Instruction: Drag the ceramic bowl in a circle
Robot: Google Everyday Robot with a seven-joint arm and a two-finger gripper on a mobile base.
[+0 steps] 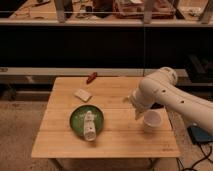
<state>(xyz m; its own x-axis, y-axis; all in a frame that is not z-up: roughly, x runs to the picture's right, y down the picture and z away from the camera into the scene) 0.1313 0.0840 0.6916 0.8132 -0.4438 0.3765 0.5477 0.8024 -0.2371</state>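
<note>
We find the wide green ceramic bowl (pixel 76 120), lower left, untouched; the gripper (pixel 137 113), centre right, hangs spread, empty. Circle entirely outstanding.

On the table (pixel 117 142) the bottle (pixel 89 125) lies in the ceramic bowl (pixel 77 119), left of the claw (pixel 137 114) beside the cup (pixel 151 120)

a lab: cluttered workbenches (pixel 100 21) behind a wooden table (pixel 125 136).

Ceramic bowl (pixel 76 119): green, darker rim. Bottle (pixel 89 126) lying in it: whitish. Cup (pixel 152 120): white. Table (pixel 120 145): pale wood. Item (pixel 92 77) at far edge: red. Gripper (pixel 137 113), just left of cup: off-white.
</note>
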